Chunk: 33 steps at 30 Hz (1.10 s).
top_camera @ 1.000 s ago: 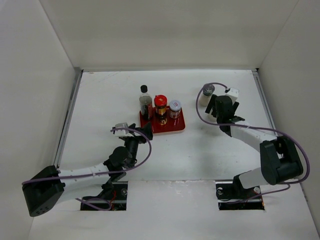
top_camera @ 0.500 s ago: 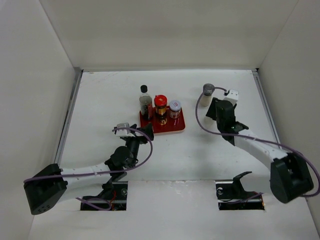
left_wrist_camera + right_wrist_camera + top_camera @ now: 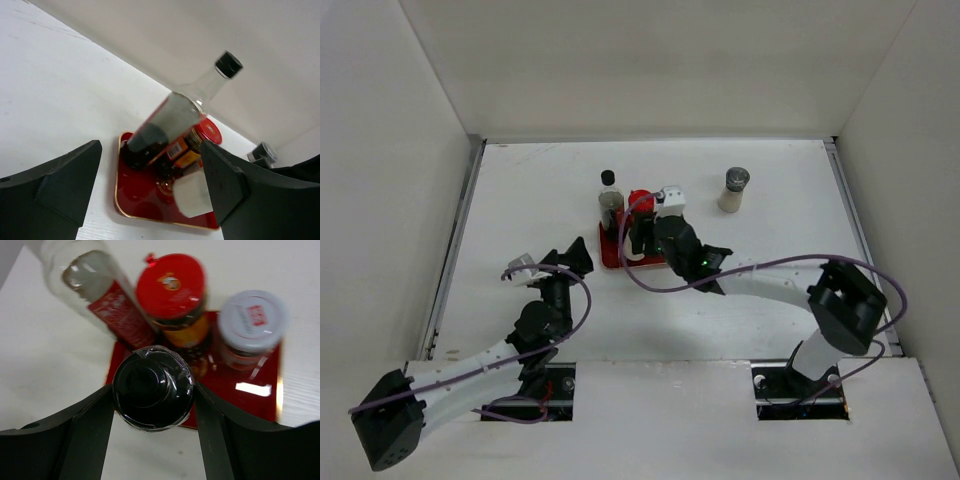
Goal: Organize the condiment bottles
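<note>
Left fingers (image 3: pixel 60 180) gape wide, empty. Right fingers (image 3: pixel 85 435) clamp a dark-topped white shaker (image 3: pixel 152 388) at the near edge of a gold-rimmed red rectangular tray (image 3: pixel 257 402). On it stand a black-capped tall clear bottle (image 3: pixel 170 117), a red-capped amber jar (image 3: pixel 171 282) and a pale-lidded jar (image 3: pixel 252 315). A grey-topped white shaker (image 3: pixel 733 190) stands apart on the white counter (image 3: pixel 520 200), far right.

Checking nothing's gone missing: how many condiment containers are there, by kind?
Tall bottle: 1
Jars: 2, red-capped jar and pale-lidded jar
Shakers: 2, held shaker and far shaker
Total: 5
</note>
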Available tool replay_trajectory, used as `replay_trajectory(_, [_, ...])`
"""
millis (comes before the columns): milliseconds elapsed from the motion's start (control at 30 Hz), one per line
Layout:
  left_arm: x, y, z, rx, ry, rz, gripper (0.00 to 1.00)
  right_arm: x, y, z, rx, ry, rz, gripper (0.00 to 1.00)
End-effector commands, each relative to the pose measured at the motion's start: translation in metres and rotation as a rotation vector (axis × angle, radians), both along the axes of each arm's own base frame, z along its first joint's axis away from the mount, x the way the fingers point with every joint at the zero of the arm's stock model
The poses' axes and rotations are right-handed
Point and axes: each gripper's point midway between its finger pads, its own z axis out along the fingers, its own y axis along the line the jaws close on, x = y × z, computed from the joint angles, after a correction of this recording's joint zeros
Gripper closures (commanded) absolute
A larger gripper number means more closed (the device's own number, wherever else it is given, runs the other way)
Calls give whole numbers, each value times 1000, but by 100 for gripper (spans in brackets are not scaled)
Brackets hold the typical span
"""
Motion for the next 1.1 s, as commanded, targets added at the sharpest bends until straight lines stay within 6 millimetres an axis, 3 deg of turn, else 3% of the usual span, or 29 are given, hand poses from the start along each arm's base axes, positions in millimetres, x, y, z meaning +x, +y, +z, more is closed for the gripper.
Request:
replay_trajectory(0, [-3, 26, -6, -45, 15, 96, 21, 17, 53, 70, 184, -159, 50, 50])
replay_trajectory(133, [-1, 33, -14, -55, 34, 112, 20, 21, 75, 43, 108, -144, 64, 50])
replay_trajectory(367, [4, 22, -17, -52, 41, 58, 20, 17, 74, 15, -28, -155, 27, 46])
replay_trajectory(433, [4, 22, -17, -54, 42, 57, 20, 15, 76, 9, -73, -164, 35, 39])
replay_trajectory(533, [5, 22, -18, -54, 44, 60, 20, 11, 80, 4, -103, -169, 53, 15])
replay_trajectory(667, [5, 26, -19, -54, 44, 72, 20, 2, 70, 23, -47, -176, 55, 7])
replay_trajectory(767, [5, 26, -21, -52, 49, 72, 20, 1, 37, 43, 6, -184, 22, 7])
replay_trajectory(867, [7, 23, -23, -47, 57, 63, 20, 10, -15, 59, 69, -192, -61, 6])
replay_trajectory(1067, [10, 14, -27, -34, 72, 29, 20, 72, -145, 70, 113, -170, -347, 5])
